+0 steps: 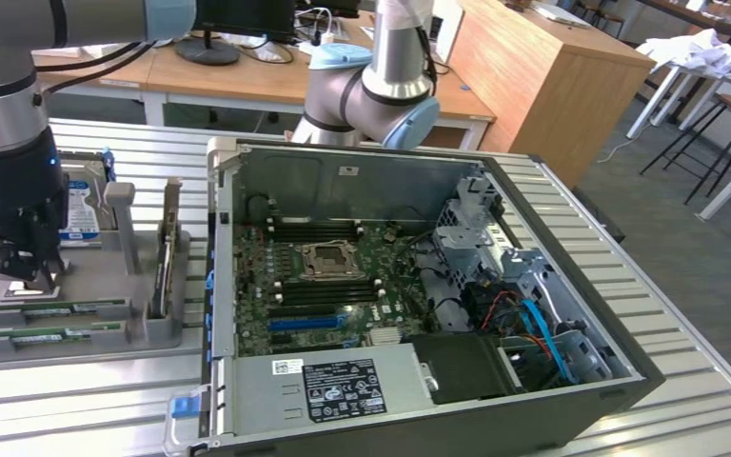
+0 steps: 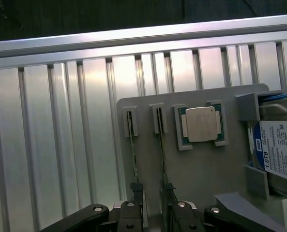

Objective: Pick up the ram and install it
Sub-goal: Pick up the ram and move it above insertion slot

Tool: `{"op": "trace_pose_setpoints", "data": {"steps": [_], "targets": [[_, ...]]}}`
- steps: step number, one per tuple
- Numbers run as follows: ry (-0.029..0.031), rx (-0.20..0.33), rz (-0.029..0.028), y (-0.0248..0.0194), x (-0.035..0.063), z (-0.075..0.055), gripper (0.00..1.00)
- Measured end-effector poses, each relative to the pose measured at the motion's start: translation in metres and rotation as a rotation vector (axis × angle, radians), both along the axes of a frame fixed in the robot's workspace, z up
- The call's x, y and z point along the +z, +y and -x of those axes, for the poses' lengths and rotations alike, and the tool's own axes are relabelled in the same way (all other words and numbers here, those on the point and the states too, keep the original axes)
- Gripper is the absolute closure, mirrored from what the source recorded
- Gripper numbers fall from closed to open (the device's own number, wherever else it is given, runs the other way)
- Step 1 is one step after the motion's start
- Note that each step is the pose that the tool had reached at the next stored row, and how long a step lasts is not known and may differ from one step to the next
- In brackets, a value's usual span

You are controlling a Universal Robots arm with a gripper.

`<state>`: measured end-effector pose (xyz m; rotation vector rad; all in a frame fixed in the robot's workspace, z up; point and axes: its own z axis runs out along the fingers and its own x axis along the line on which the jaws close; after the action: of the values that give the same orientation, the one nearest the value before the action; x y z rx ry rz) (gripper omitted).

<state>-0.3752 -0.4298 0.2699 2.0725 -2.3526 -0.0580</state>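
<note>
Two thin green sticks lie side by side in slots of a grey fixture (image 1: 149,333) at the exterior view's left. The ram (image 1: 58,308) is the farther one; edge-on in the wrist view, the ram (image 2: 161,145) runs to the tip of my right finger. Its twin (image 2: 132,145) lies in line with one finger (image 2: 133,210). My gripper (image 1: 16,276) hangs just above the sticks' ends, open, holding nothing. The gripper (image 2: 154,212) touches neither stick as far as I can see. The open computer case (image 1: 594,400) shows its motherboard with long black memory slots (image 1: 327,230).
The fixture also carries a processor chip (image 2: 201,124), a hard drive (image 2: 279,145) and an upright card (image 1: 165,252). Everything stands on a ribbed aluminium table (image 1: 708,400). A second robot arm (image 1: 379,86) rises behind the case. Desks and stools stand farther back.
</note>
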Motion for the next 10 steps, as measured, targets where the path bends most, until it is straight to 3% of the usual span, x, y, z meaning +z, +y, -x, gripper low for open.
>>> {"op": "trace_pose_setpoints", "data": {"steps": [10], "targets": [[0.0001, 0.000, 0.0000, 0.0000, -0.0123, 0.000, 0.70]]}}
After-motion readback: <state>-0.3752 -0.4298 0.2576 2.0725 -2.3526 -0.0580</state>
